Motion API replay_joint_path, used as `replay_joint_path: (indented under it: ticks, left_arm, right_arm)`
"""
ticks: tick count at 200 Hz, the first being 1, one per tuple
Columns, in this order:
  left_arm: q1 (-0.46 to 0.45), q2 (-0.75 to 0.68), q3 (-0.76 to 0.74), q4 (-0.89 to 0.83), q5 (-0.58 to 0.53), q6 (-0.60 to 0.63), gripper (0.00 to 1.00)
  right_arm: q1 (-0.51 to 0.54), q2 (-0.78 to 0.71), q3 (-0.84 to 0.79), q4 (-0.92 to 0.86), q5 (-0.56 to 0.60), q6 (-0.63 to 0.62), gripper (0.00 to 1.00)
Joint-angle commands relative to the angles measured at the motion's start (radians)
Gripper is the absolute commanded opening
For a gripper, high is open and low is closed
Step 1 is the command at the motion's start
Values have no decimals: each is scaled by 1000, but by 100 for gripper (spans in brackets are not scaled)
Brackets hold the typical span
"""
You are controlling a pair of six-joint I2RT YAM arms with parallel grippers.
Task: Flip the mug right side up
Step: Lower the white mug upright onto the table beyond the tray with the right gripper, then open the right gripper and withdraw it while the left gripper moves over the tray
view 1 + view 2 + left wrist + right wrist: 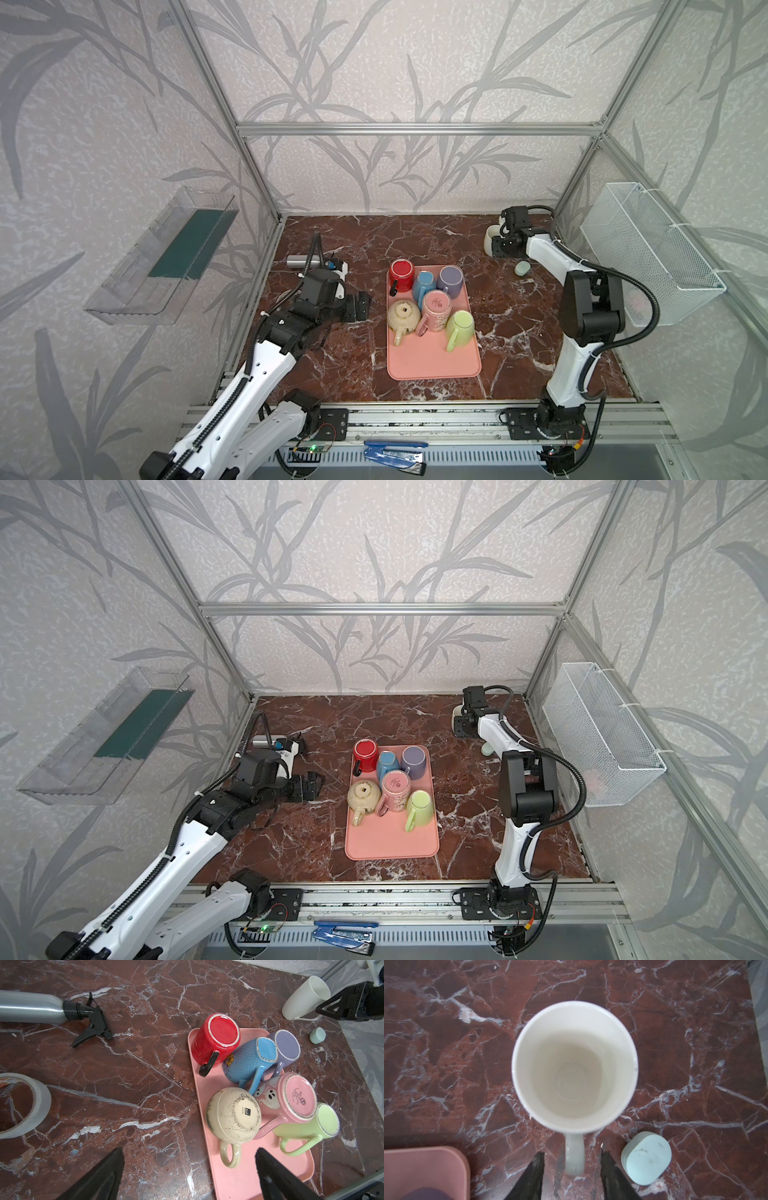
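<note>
A white mug (574, 1066) stands upright on the marble table at the far right, mouth up, also visible in both top views (490, 241) (456, 717) and in the left wrist view (305, 997). My right gripper (572, 1155) is open astride its handle, with a gap on each side. Several other mugs sit upside down on the pink tray (432, 361): red (218, 1039), blue (249, 1059), purple (287, 1045), pink (291, 1101), cream (232, 1113) and green (311, 1124). My left gripper (189, 1151) hangs open and holds nothing, left of the tray near the cream mug's handle.
A silver spray bottle (31, 1007) lies at the back left, and a tape roll (39, 1101) sits near it. A small pale blue-green object (646, 1164) lies beside the white mug's handle. A wire basket (648, 249) hangs on the right wall, a clear shelf (166, 257) on the left.
</note>
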Motion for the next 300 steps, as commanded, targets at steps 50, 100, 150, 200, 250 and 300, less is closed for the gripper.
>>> replay_joint_path:
  ticks: [50, 100, 150, 200, 250, 300]
  left_arm:
    - [-153, 11, 23, -43, -116, 30, 91]
    - [-246, 46, 98, -115, -178, 8, 83]
    - [-325, 79, 134, -175, -232, -34, 66]
    - [-445, 141, 166, -172, -215, -4, 50]
    - [-487, 236, 207, -144, -132, 42, 52]
    - [-507, 346, 250, -102, -109, 91, 37]
  right_arm:
    - [19, -314, -231, 106, -140, 115, 48]
    - [67, -516, -381, 184, -207, 202, 48]
    - [158, -667, -525, 250, -230, 284, 48]
    - [217, -774, -645, 249, -303, 298, 48]
    - [218, -899, -814, 357, -396, 358, 49]
    - [216, -903, -921, 488, -512, 464, 52]
